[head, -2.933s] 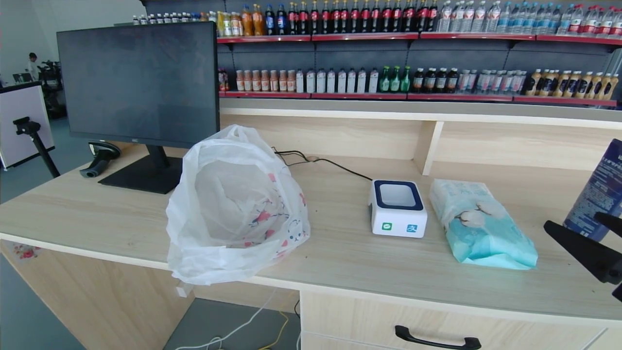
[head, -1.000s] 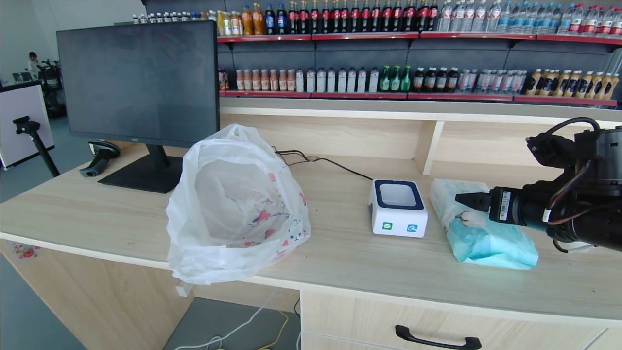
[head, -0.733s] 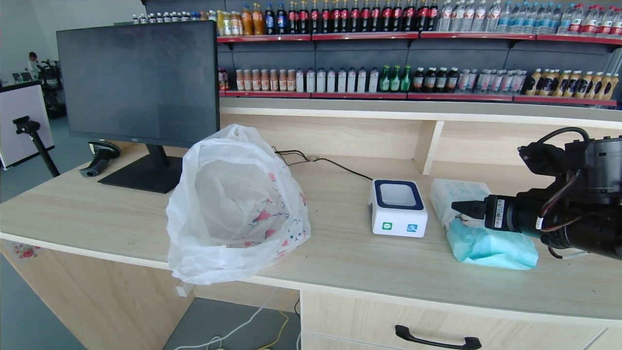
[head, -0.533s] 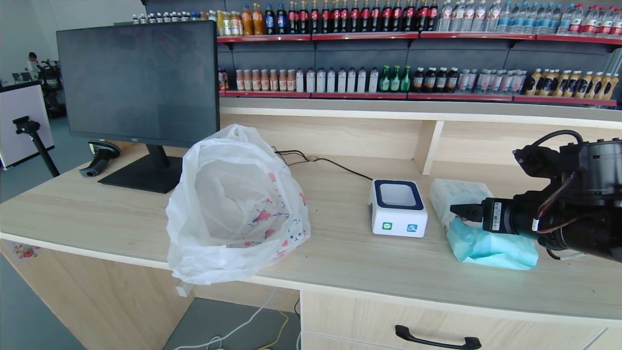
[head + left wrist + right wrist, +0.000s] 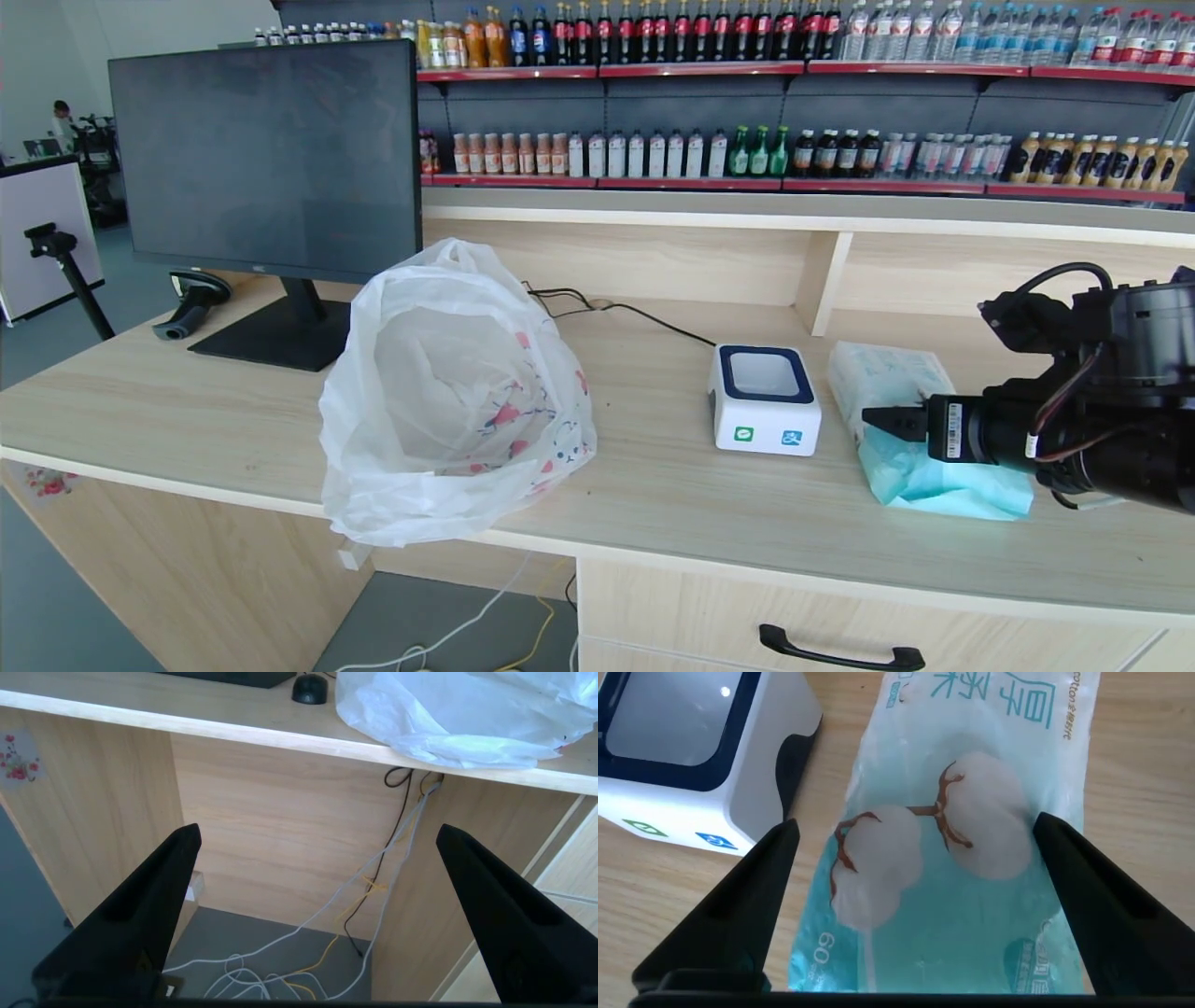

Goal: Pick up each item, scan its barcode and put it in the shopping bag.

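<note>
Shop checkout scene: pale wood worktop (image 5: 653, 485), drink shelves (image 5: 794, 70) along the back wall. Right end effector (image 5: 885, 420) is spread wide with nothing in it, sitting right over the tissue pack (image 5: 934, 478), one finger to each side of it in the wrist view. Can't tell if it's actually touching the wrap. Pack lies flat on the worktop just beside the white barcode scanner (image 5: 764, 399), on the scanner's right. Left end effector (image 5: 318, 835) is wide open and empty too, down below the worktop edge near some dangling cables (image 5: 374, 896). Shopping bag (image 5: 457, 392) stands open left of the scanner, well apart from the pack, monitor (image 5: 271, 159) behind it.
</note>
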Tool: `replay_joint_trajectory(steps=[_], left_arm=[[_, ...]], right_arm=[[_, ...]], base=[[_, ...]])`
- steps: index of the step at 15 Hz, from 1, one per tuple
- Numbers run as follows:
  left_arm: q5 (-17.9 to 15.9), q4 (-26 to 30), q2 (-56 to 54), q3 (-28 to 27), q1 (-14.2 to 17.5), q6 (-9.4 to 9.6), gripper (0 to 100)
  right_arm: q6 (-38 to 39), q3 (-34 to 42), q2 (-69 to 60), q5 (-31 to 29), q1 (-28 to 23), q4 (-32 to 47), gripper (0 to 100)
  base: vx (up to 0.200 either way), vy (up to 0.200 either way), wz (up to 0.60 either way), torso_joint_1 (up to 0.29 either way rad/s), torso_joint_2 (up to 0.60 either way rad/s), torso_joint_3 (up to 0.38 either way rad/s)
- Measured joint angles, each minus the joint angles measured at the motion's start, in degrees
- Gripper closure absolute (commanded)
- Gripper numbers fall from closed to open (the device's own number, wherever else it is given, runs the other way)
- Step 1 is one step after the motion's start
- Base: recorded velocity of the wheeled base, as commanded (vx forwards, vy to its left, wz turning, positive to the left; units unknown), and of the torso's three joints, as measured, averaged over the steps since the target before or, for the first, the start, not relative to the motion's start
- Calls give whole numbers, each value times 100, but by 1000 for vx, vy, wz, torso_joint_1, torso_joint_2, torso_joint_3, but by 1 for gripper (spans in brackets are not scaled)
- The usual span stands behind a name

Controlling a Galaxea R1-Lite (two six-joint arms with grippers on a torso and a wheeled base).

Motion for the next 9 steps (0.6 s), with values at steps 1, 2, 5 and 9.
replay_joint_trajectory(steps=[1, 2, 5, 9], left_arm=[[-2, 0, 0, 0, 0, 0, 0], [0, 0, 0, 0, 0, 0, 0], [0, -2, 0, 0, 0, 2, 0], [0, -2, 0, 0, 2, 0, 0]], right_arm=[[4, 5, -17, -2, 0, 21, 0], [20, 9, -30, 0, 0, 27, 0], [90, -9, -133, -13, -22, 76, 0], [113, -12, -284, -16, 85, 366, 0]], base=[[0, 0, 0, 0, 0, 0], [0, 0, 0, 0, 0, 0], [0, 0, 0, 0, 0, 0], [0, 0, 0, 0, 0, 0]])
